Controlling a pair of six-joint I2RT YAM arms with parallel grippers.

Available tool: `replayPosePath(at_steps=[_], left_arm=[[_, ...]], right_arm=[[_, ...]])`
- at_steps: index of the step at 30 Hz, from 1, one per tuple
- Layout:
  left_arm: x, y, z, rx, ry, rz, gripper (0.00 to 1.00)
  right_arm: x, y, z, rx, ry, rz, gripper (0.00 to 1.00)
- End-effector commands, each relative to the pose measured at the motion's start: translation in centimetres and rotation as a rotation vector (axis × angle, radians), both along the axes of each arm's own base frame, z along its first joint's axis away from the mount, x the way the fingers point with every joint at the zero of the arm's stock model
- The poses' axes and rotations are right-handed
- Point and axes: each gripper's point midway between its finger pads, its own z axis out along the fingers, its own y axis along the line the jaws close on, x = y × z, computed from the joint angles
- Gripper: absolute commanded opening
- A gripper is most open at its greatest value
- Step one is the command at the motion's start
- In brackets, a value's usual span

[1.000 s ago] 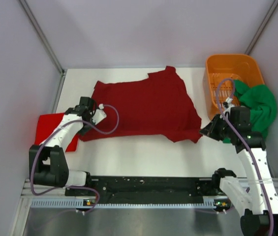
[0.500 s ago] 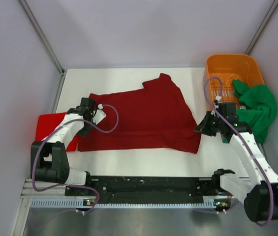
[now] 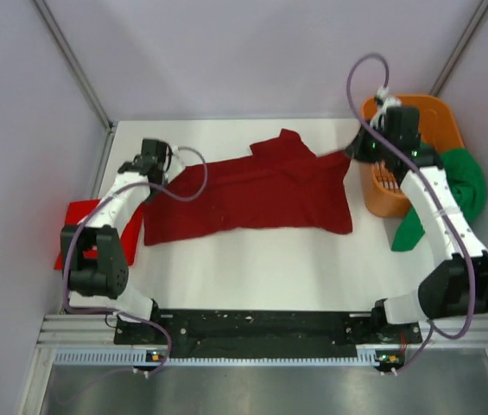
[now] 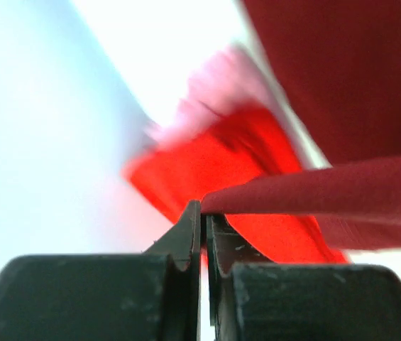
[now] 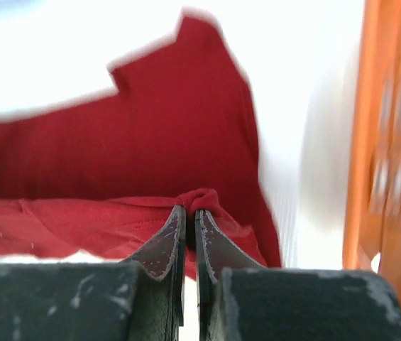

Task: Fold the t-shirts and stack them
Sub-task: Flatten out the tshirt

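Both sets of jaws are pinched tight on the dark maroon t-shirt (image 3: pixel 261 194): left gripper (image 4: pixel 201 207) on its left edge, right gripper (image 5: pixel 188 212) on a bunched right corner. Both arms reach toward the far edge of the table (image 3: pixel 252 277), with the shirt stretched between them mid-table. The left wrist view catches the brighter red t-shirt (image 4: pixel 214 167), blurry. Only the top view shows the green t-shirt (image 3: pixel 464 186) by the orange basket (image 3: pixel 434 112).

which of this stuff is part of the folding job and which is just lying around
Job:
maroon shirt, pinched by left claw and right claw
red shirt
green shirt

Lying about:
orange basket
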Motion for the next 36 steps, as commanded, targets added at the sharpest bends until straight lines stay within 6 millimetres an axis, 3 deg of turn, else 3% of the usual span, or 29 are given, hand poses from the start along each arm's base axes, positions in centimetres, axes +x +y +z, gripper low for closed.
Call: replayPosePath(at_steps=[1,2,4,5,6,8,11,15,18,20,23,24,25,26,28,30,33,36], left_arm=[[13.0,2.1,16.6,0.177,-0.518,0.046,0.00],[15.1,2.2,20.5,0.199,-0.614,0.050,0.00],[17.7,2.2,30.6,0.208,-0.867,0.074,0.00],[18.2,2.2,34.4,0.207,-0.965,0.075,0.00],[18.3,2.0,38.2,0.209,-1.069,0.070,0.00],[18.4,1.7,43.0,0.251,-1.213,0.032,0.00],[18.2,1.4,45.6,0.330,-1.325,-0.012,0.00],[17.9,1.3,44.3,0.348,-1.289,-0.039,0.00],[17.3,0.7,40.9,0.304,-1.186,-0.103,0.00],[16.1,-0.1,37.2,0.241,-1.056,-0.169,0.00],[13.7,-1.6,29.7,0.132,-0.832,-0.275,0.00],[12.4,-2.0,26.8,0.104,-0.750,-0.308,0.00],[11.1,-2.3,24.0,0.080,-0.669,-0.333,0.00],[9.9,-2.5,20.6,0.059,-0.571,-0.352,0.00],[7.3,-2.1,14.9,0.039,-0.407,-0.331,0.00],[4.0,-1.2,8.8,0.033,-0.218,-0.306,0.00],[-0.3,-0.8,3.5,0.009,-0.060,-0.287,0.00],[-4.2,-1.1,-0.9,-0.036,0.068,-0.297,0.00]], right_arm=[[9.5,-3.2,18.1,-0.101,-0.473,-0.109,0.00],[10.8,-3.5,22.4,-0.081,-0.562,-0.116,0.00],[12.0,-4.0,29.7,-0.065,-0.722,-0.115,0.00],[11.0,-4.4,35.2,-0.062,-0.853,-0.123,0.00],[11.3,-4.8,36.8,-0.068,-0.899,-0.132,0.00],[11.0,-6.8,39.6,-0.083,-0.985,-0.186,0.00],[10.3,-7.9,40.5,-0.132,-1.030,-0.198,0.00],[7.7,-6.9,37.9,-0.231,-0.968,-0.090,0.00],[5.1,-6.1,33.2,-0.267,-0.836,-0.014,0.00],[2.2,-6.1,30.4,-0.268,-0.766,-0.015,0.00],[-1.6,-5.3,24.7,-0.253,-0.662,-0.002,0.00],[-3.1,-4.5,23.0,-0.237,-0.640,0.014,0.00],[-3.9,-3.7,19.3,-0.217,-0.565,0.040,0.00],[-5.3,-3.2,18.4,-0.195,-0.552,0.044,0.00],[-7.6,-1.3,12.1,-0.139,-0.401,0.112,0.00],[-10.3,0.0,7.7,-0.061,-0.264,0.138,0.00],[-13.4,1.1,1.1,0.041,-0.022,0.122,0.00],[-15.9,1.1,-3.5,0.072,0.180,0.089,0.00]])
